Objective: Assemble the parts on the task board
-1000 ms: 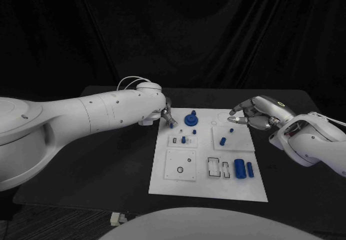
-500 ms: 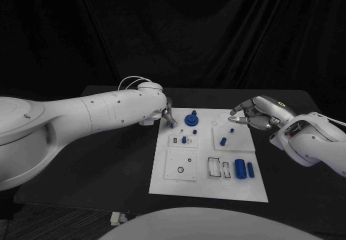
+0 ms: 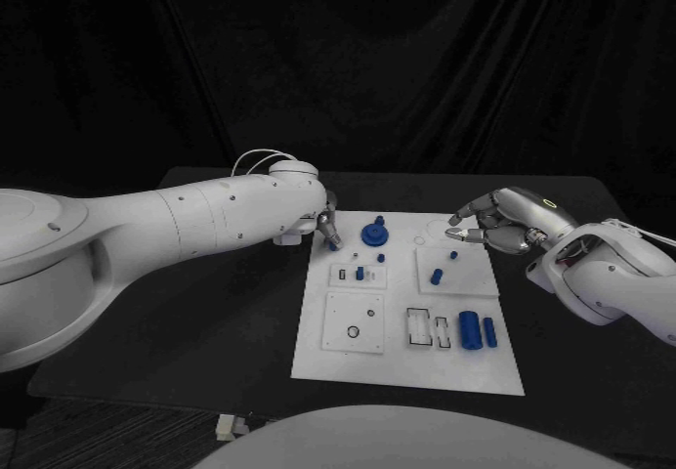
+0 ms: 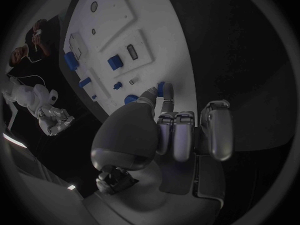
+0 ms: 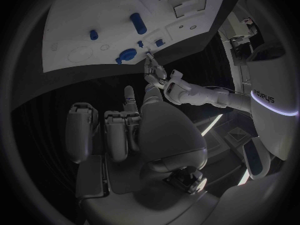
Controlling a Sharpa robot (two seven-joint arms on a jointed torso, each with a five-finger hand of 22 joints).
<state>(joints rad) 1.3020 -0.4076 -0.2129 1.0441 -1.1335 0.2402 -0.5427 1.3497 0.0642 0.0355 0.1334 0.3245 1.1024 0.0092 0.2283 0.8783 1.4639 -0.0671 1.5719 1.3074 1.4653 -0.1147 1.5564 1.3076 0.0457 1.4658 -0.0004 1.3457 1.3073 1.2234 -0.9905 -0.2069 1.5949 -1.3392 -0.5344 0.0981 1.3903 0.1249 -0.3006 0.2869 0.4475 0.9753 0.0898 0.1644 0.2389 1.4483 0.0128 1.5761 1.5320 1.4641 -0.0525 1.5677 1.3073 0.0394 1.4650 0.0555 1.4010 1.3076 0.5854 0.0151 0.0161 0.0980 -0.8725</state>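
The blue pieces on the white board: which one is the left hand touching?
The small blue piece at the board's far left corner, under the left hand's fingertips. The big round blue piece stands beside it, untouched.

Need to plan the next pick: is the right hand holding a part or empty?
Empty. The right hand hovers at the task board's far right edge, fingers curled, no blue piece between them.

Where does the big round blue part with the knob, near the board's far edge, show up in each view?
Head view: round blue part, beside the left hand.
Left wrist view: part peeks past that hand's fingers.
Right wrist view: part.
Shared landmark: task board.
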